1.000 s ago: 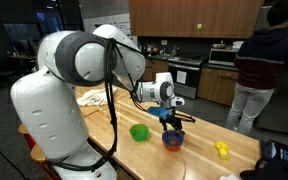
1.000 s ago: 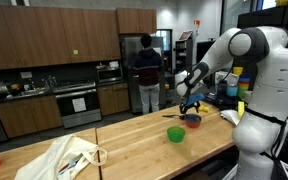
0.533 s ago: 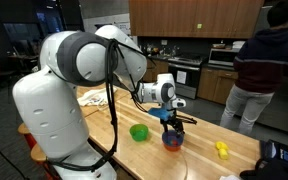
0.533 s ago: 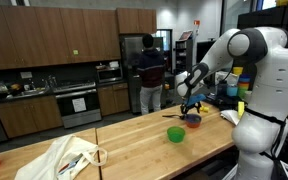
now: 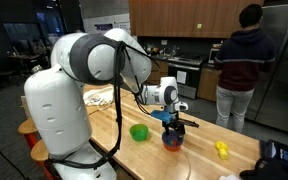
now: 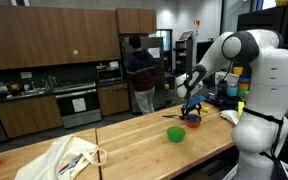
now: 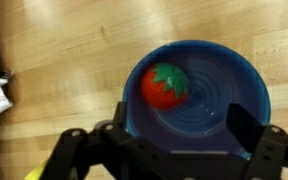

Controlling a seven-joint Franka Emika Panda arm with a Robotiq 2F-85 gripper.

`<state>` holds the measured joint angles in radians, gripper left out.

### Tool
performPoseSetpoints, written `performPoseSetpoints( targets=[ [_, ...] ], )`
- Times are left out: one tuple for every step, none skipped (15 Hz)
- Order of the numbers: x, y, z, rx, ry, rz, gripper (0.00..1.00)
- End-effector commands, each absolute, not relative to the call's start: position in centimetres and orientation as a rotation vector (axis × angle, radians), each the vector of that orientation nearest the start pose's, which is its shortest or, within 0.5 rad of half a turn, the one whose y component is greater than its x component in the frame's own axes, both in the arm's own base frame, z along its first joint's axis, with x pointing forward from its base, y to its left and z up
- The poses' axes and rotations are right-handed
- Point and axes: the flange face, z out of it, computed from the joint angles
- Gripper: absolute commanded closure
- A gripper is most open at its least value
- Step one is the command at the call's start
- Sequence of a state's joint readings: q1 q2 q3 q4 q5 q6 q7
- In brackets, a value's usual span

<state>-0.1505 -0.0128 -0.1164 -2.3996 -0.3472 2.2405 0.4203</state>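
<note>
My gripper (image 7: 184, 132) hangs wide open and empty over the blue bowl (image 7: 229, 85), mid-frame. Red fruit (image 7: 165, 85) lies inside, left part. Bowl sits on the surface (image 7: 64, 45).

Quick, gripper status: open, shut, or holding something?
Gripper: open, holding nothing; its fingers are spread above the blue bowl, where the red toy fruit lies.

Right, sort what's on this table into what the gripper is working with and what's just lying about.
In hand: gripper, open above the blue bowl; red toy fruit inside it.
Lying about: green bowl; yellow object; white cloth.
</note>
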Motion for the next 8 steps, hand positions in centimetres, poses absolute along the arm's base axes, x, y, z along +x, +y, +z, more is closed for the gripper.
performPoseSetpoints(
  targets=[
    [46.2, -14.18, 30.94, -3.309, 0.757, 0.23, 0.0],
    [46.26, -14.26, 30.86, -3.309, 0.759, 0.232, 0.0],
    [46.33, -14.32, 30.73, -3.31, 0.76, 0.236, 0.0],
    [46.42, -14.38, 30.63, -3.312, 0.764, 0.237, 0.0],
    [46.42, -14.4, 30.53, -3.317, 0.764, 0.234, 0.0],
    [46.34, -14.35, 30.45, -3.324, 0.766, 0.226, 0.0],
    [46.25, -14.28, 30.41, -3.33, 0.759, 0.221, 0.0],
    [46.08, -14.12, 30.42, -3.334, 0.75, 0.217, 0.0]
  ],
)
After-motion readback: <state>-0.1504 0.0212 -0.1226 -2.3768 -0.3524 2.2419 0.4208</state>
